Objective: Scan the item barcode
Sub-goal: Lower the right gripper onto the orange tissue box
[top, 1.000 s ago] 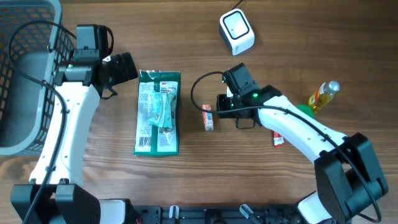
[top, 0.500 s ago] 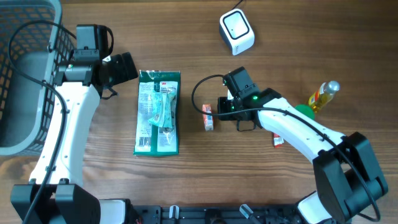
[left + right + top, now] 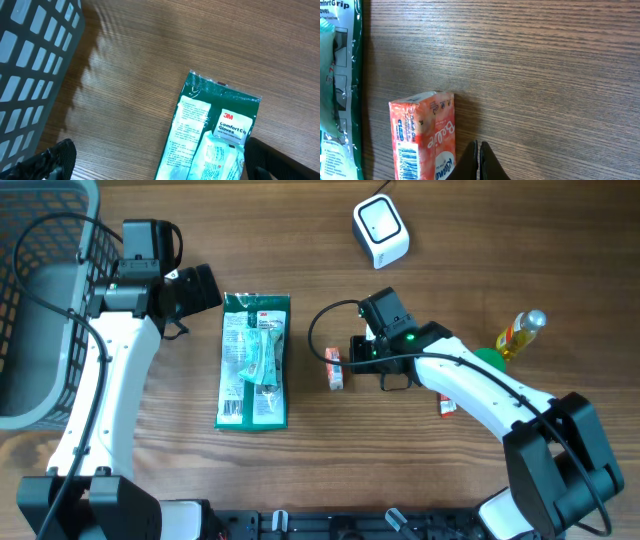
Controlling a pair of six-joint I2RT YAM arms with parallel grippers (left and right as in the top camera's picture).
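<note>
Now, right end effector (image 3: 479,161) low over the wooden tabletop (image 3: 545,75), both fingers pressed together, nothing clamped between. Just beside them at the left, small orange-pink packet (image 3: 422,135), lying flat. Cannot tell whether really touching the fingers or only very near. On the upper face of this packet, a printed barcode (image 3: 414,161) at the lower left part, turned up toward the wrist camera.

Seen from overhead, same packet between the right arm and a green pack of 3M Comfort Grip gloves (image 3: 254,360), apart from both. Glove pack flat and lengthwise, more or less in the middle between the two arms. White barcode scanner (image 3: 381,230) at the far side of the tabletop, well apart from the packet, with its cable going off the edge.

Left end effector (image 3: 207,285) with fingers spread wide apart, holding nothing, near the far left corner of the glove pack. In the left wrist view, only the two dark fingertips (image 3: 55,160) at the bottom corners, glove pack between them.

Grey mesh basket (image 3: 40,300) at the left edge. At the right side, a bottle with yellow liquid (image 3: 520,332), and a small red item (image 3: 447,402) partly hidden under the right arm.
</note>
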